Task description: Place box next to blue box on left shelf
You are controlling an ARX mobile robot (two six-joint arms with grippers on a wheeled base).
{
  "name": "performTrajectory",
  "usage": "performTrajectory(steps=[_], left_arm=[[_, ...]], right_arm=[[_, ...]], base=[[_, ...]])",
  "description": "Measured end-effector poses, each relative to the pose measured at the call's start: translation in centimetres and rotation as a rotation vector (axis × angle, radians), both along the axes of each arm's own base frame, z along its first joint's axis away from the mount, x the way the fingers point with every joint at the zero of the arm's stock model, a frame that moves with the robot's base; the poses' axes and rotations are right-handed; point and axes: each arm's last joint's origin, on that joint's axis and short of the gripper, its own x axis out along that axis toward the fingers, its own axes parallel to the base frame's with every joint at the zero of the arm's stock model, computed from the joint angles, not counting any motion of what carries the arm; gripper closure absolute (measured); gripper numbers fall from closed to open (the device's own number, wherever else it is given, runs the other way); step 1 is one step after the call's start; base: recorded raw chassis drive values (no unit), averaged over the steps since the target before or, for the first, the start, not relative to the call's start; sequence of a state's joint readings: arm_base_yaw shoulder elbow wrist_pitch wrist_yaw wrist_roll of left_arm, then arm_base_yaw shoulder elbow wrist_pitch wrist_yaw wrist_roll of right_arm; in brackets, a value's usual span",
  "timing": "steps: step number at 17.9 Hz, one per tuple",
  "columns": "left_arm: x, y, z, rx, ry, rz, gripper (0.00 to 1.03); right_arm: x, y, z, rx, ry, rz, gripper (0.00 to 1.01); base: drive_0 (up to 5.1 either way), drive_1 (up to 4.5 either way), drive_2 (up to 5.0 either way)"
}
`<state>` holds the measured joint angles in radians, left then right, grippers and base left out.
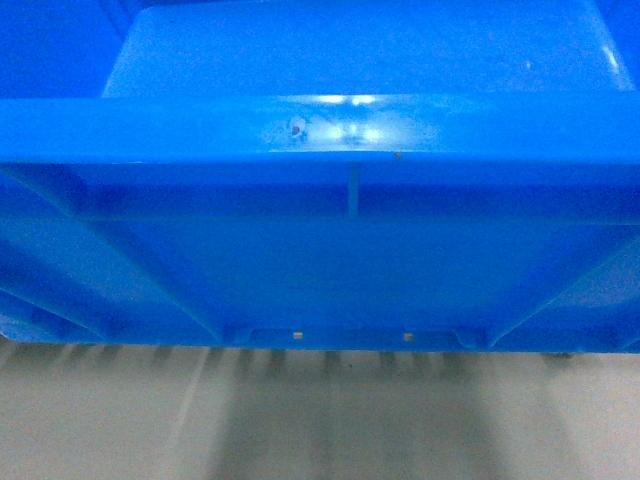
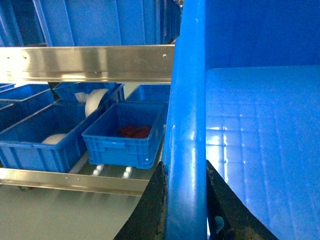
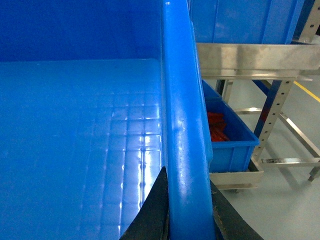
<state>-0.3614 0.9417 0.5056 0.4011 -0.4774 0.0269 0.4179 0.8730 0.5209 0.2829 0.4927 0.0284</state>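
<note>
Box (image 1: 330, 250) clamped by both pincers, left (image 2: 184, 200) & right (image 3: 187, 210), on opp. rims. Shelf (image 2: 90, 62) near; placing beside blue box (image 2: 125, 137) not yet done.

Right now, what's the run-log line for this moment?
box: held up, empty | left gripper: clamped on rim | right gripper: clamped on opposite rim | left shelf: ahead

Box (image 1: 330, 250) fills head view; small blue bins (image 2: 125, 135) crowd left shelf (image 2: 75, 181); floor below open.
</note>
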Motion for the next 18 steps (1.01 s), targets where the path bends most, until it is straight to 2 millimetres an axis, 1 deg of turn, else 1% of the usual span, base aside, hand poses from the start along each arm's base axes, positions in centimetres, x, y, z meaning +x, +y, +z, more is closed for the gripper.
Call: performTrajectory(steps=[18], left_arm=[[0.0,0.0,-0.02,0.0,0.002,0.0,0.9]], right_arm=[[0.0,0.0,-0.01,0.0,0.001,0.0,0.93]], base=[[0.0,0.0,0.0]])
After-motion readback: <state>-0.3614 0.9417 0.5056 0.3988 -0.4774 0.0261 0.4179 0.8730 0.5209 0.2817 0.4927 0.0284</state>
